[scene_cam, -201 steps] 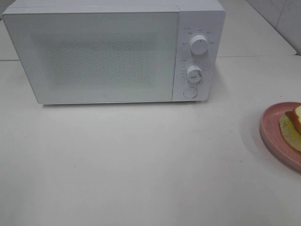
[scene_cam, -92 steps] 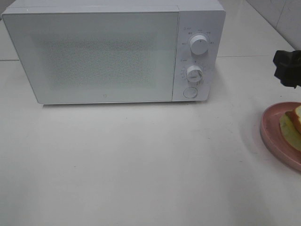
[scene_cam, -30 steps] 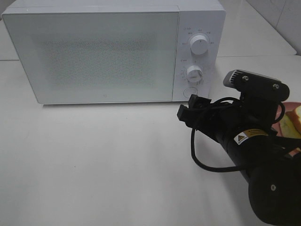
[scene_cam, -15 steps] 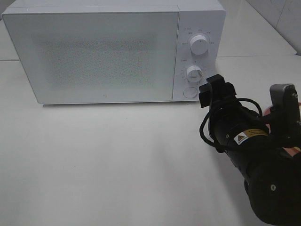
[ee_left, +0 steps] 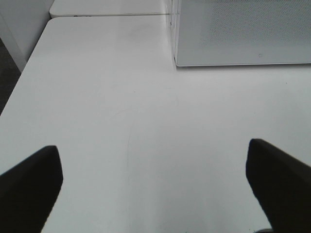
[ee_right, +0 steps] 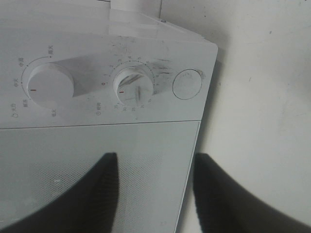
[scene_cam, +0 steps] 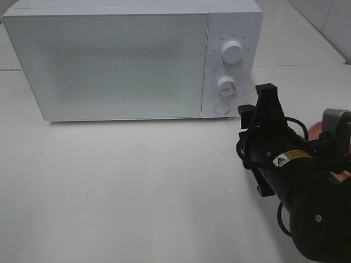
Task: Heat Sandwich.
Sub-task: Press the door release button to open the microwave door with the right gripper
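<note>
Left gripper (ee_left: pixel 153 145): fingers wide apart, nothing between, over bare surface (ee_left: pixel 146 121) off the microwave's (ee_left: pixel 243 31) front left corner. Right arm (scene_cam: pixel 296 181) lies across the surface at the microwave's front right corner. Right gripper (ee_right: pixel 154 160): fingers apart, empty, close before the door's (ee_right: pixel 97 145) right edge; contact not clear. Past it on the panel: round button (ee_right: pixel 187 84), lower knob (ee_right: pixel 131 88), upper knob (ee_right: pixel 47 87). Sandwich hidden behind the right arm; only a sliver of pink plate (scene_cam: pixel 314 129) shows, right of the microwave.
</note>
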